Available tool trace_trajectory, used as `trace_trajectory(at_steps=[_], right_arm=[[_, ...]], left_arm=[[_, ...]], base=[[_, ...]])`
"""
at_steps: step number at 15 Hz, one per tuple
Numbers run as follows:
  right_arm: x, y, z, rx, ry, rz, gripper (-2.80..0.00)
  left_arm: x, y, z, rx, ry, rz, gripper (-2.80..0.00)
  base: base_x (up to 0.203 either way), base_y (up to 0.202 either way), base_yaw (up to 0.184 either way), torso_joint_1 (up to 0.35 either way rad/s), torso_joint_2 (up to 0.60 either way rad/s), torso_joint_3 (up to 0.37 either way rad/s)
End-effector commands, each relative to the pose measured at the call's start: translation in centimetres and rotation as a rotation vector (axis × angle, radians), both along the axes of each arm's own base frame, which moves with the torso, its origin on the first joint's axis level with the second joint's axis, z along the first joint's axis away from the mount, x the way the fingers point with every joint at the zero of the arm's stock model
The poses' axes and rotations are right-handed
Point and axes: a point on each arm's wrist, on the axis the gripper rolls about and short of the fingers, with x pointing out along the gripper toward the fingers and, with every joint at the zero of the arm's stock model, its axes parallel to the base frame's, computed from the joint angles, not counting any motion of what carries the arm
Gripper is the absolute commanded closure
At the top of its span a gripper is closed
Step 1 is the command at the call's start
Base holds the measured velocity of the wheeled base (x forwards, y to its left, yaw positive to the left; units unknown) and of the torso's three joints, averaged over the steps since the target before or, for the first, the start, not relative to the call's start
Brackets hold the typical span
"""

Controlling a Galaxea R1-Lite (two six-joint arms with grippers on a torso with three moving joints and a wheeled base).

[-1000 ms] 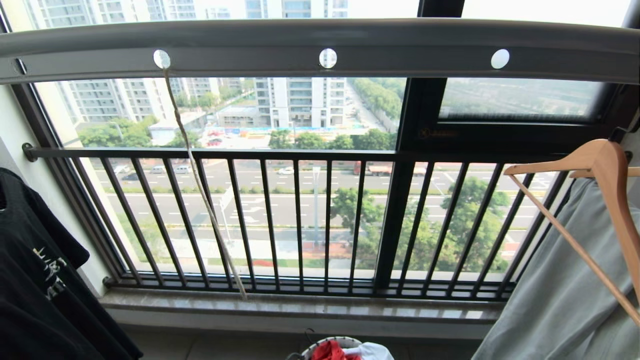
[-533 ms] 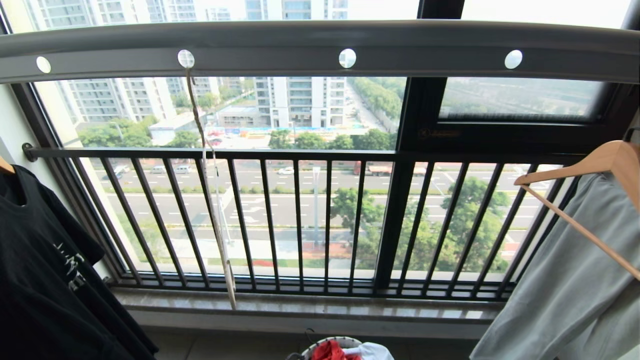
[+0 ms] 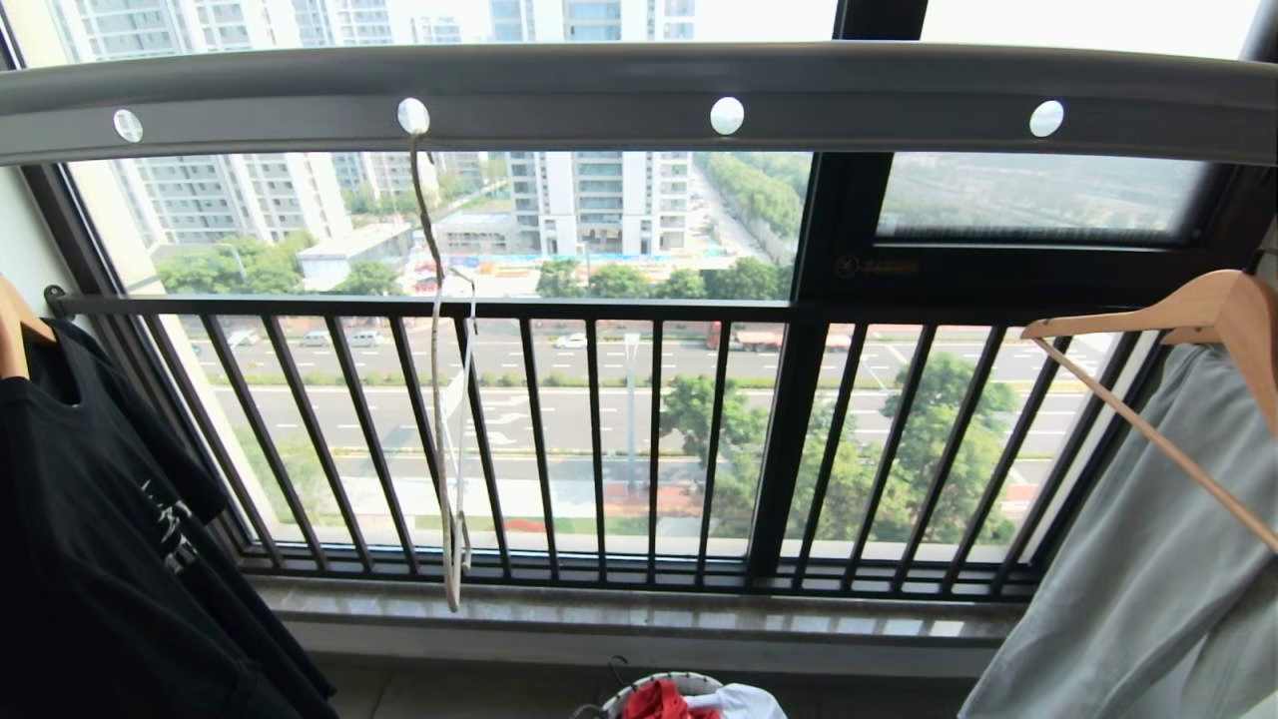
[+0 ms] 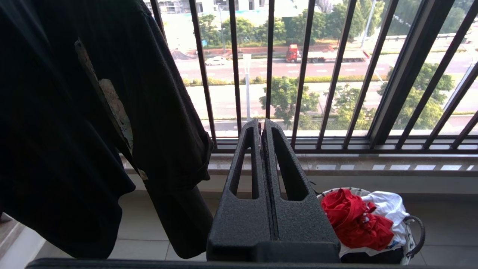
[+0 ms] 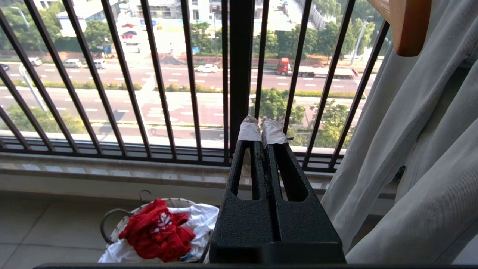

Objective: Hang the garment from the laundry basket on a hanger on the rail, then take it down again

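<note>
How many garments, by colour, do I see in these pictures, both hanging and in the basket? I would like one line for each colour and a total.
Black T-shirt, hanging at the left: 1
Pale grey-green garment, hanging at the right: 1
Red garment in the laundry basket: 1
White cloth in the same basket: 1
Total: 4

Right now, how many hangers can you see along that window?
3. A thin white wire hanger hangs empty from a hole in the grey rail; a wooden hanger carries the black shirt at left; another wooden hanger carries the grey garment at right. More may lie outside view.
</note>
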Motion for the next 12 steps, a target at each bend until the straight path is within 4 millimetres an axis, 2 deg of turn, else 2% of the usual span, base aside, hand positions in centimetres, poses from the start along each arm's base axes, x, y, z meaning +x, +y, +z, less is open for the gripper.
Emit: trace_trajectory(at_steps=[1,12], right_arm=[[0.00,0.00,-0.01,0.001,0.001,0.001,0.00],[0.00,-0.01,0.01,0.015,-0.001,-0.002,0.00]], left_arm=[[-0.01,0.00,0.00,0.000,-0.001,0.000,0.00],[-0.01,0.00,0.00,0.000,-0.001,0.001,0.00]], base=[[0.000,0.000,0.000,0.000,0.00,0.000],[0.000,0.000,0.000,0.000,0.00,0.000]])
